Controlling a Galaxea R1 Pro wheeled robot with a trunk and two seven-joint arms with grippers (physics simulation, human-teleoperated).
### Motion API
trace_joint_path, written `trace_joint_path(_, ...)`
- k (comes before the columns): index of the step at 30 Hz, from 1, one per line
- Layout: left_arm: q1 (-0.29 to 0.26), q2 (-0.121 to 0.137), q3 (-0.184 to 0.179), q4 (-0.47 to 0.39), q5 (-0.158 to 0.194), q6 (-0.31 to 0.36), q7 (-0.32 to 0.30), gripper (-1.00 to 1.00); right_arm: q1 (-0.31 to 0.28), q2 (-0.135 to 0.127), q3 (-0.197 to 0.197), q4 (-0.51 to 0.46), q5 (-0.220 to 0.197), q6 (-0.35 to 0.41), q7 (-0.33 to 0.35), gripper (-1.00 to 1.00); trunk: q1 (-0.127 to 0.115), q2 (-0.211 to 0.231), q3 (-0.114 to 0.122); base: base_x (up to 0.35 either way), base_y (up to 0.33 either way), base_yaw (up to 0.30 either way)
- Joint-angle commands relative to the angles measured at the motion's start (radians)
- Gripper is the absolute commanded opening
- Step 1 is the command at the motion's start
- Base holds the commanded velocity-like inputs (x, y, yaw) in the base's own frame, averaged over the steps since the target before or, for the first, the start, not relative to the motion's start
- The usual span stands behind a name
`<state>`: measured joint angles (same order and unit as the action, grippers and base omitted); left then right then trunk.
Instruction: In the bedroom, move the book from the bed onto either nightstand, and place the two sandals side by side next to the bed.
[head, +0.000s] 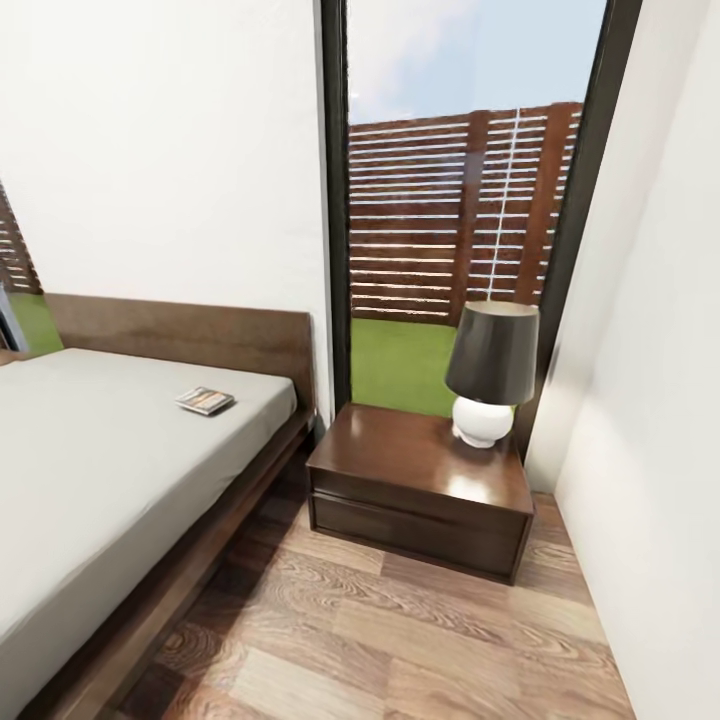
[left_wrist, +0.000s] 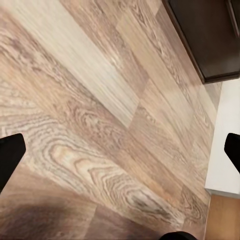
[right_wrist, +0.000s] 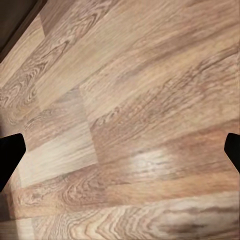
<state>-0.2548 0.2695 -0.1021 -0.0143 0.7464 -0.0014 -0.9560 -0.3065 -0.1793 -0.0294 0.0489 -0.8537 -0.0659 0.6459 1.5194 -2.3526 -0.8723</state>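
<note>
— Both of your grippers hang over bare wood-plank floor: the left gripper and the right gripper each have their fingertips spread wide, gripping nothing.

— And the book?

— Your book lies flat on the grey mattress of the bed, near the headboard (well apart from both arms). Beside the bed stands the nightstand, a dark-shaded lamp on its top.

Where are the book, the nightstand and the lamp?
book (head: 205, 401): head view, middle of its cover.
nightstand (head: 390, 445): head view, bare part of its top.
lamp (head: 493, 352): head view, dark shade.
</note>
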Motion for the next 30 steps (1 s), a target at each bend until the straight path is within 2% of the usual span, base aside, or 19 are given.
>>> trace_joint_path(1, 0.000, 0.000, -0.008, 0.000, 0.008, 0.000, -0.003, 1.00, -0.002, 0.000, -0.003, 0.005, 0.002, -0.007, 0.006, 1.00, 0.000, 0.000, -0.001, 0.173, 0.000, 0.000)
trace_joint_path(11, -0.001, 0.000, -0.008, 0.000, 0.008, 0.000, -0.003, 1.00, -0.002, 0.000, -0.003, 0.005, 0.002, -0.006, 0.006, 1.00, 0.000, 0.000, -0.001, 0.173, 0.061, 0.000)
trace_joint_path(30, 0.000, 0.001, -0.008, 0.000, 0.008, 0.000, -0.004, 1.00, -0.002, 0.000, -0.003, 0.005, 0.002, -0.008, 0.006, 1.00, 0.000, 0.000, -0.001, 0.173, 0.123, 0.000)
